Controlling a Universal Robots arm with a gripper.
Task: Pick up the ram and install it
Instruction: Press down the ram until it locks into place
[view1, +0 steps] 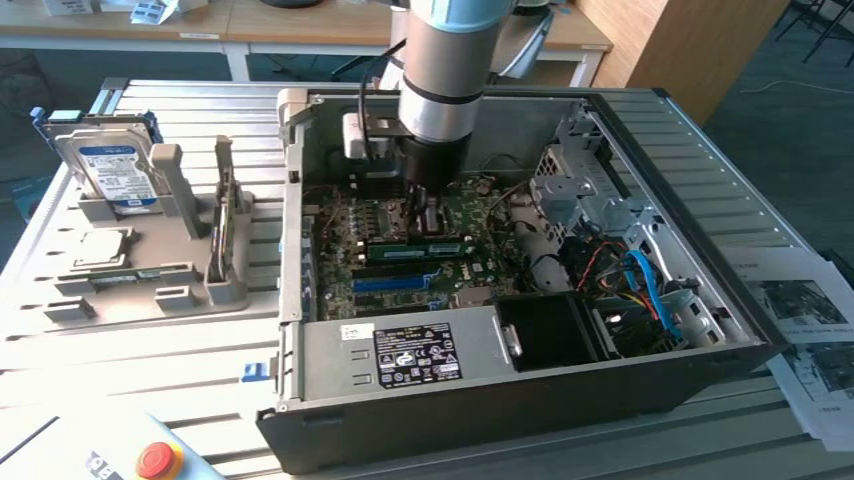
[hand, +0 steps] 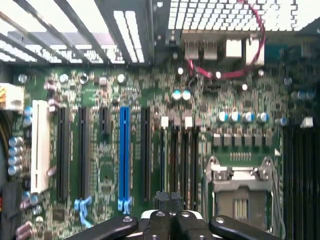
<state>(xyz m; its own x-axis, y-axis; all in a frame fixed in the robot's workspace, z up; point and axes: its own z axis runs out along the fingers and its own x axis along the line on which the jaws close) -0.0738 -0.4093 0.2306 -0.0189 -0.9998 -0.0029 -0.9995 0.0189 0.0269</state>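
Observation:
The ram is a narrow green stick standing on edge in the motherboard's memory slots, inside the open computer case. My gripper reaches down into the case directly over the ram's middle. I cannot tell whether the tips touch it. In the wrist view the two black fingers are pressed together, so the gripper is shut. Its tips sit over the row of dark memory slots, next to the empty silver processor socket.
A grey fixture tray at the exterior view's left holds a hard drive and a square silver processor. Drive cage and cables crowd the case's right side. A red stop button is at the front. Papers lie at the right.

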